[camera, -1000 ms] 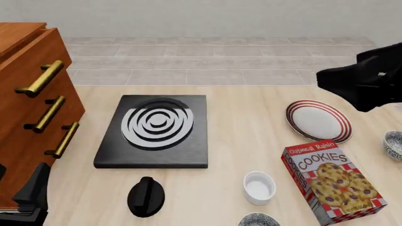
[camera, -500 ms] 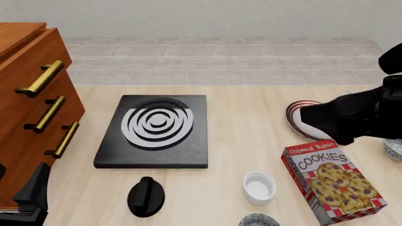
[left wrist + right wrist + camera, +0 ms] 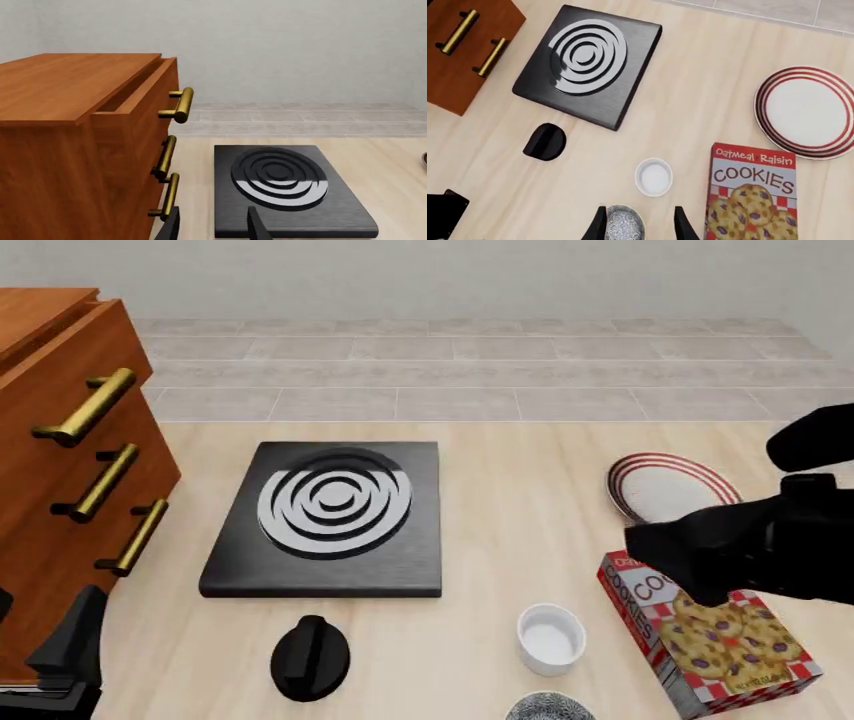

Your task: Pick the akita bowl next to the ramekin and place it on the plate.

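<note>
The akita bowl (image 3: pixel 624 223) is found on the table (image 3: pixel 534 490), just beside the ramekin (image 3: pixel 654 177) on the near side of it, apart from it by a narrow gap. It is seen upright, its speckled inside in view, framed between the two spread fingers of the right gripper (image 3: pixel 639 226), which hangs above it; no contact is shown. In the front view only the bowl's far edge (image 3: pixel 549 707) is caught at the picture's lower border.

The cookie box (image 3: pixel 714 630) is laid flat to the right of the ramekin, partly covered by the right arm. The plate (image 3: pixel 808 111) is set beyond the box, well apart from the ramekin.

A black stove plate (image 3: pixel 330 516) and a dark knob (image 3: pixel 310 656) are placed left of the ramekin, with the wooden drawer cabinet (image 3: pixel 60 470) farther left.

The left gripper (image 3: pixel 212 229) is seen with fingers apart, holding nothing.
</note>
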Robot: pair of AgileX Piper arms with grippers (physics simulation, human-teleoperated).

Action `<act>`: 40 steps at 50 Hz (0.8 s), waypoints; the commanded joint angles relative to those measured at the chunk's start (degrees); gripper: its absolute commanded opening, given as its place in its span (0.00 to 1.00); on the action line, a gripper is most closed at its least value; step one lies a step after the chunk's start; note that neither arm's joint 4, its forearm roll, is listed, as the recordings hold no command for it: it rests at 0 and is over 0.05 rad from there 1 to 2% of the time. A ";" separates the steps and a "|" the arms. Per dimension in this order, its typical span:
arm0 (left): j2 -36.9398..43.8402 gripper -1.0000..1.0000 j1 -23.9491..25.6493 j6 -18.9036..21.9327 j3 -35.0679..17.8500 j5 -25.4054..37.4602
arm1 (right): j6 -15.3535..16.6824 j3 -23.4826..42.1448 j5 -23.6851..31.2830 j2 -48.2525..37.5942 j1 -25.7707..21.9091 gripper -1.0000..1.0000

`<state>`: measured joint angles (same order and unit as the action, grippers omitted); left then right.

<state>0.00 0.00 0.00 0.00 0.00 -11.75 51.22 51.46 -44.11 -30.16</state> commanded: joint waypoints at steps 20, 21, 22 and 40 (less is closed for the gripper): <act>0.00 1.00 0.00 0.00 0.00 0.00 | -4.28 -14.51 -5.66 6.50 -1.01 1.00; 0.00 1.00 0.00 0.00 0.00 0.00 | -3.66 -14.78 -5.72 6.37 -0.69 1.00; 0.00 1.00 0.00 0.00 0.00 0.00 | -3.88 -14.81 -5.76 6.40 -0.81 1.00; 0.00 1.00 0.00 0.00 0.00 0.00 | -5.63 -19.90 -7.84 8.02 -1.59 1.00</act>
<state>0.00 0.00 0.00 0.00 0.00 -16.50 34.32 44.82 -37.17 -31.53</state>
